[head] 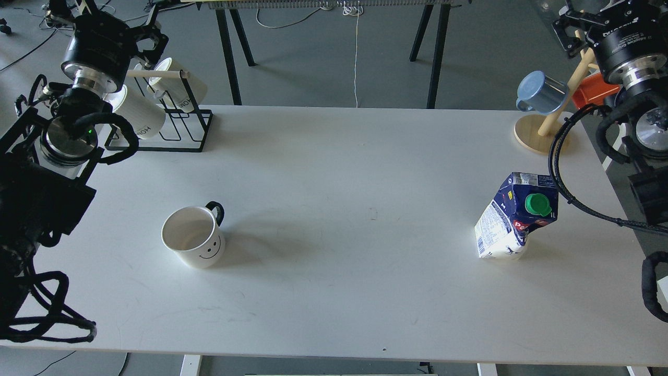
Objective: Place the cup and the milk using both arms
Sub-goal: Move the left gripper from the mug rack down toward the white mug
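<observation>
The cup [193, 237], a white mug with a black handle and a smiley face, stands upright and empty on the left half of the white table [355, 167]. The milk [516, 216], a blue and white carton with a green cap, stands upright on the right half. My left gripper [152, 35] hovers high at the far left, over the mug rack and well away from the cup, its fingers spread and empty. My right gripper [566, 28] hangs at the far right corner, above the wooden mug tree and far behind the milk, also open and empty.
A black wire rack [180, 128] with cream lettered mugs [138, 112] sits at the back left. A wooden mug tree [537, 136] at the back right carries a blue mug [543, 94] and an orange mug [592, 90]. Black cables [566, 172] loop near the carton.
</observation>
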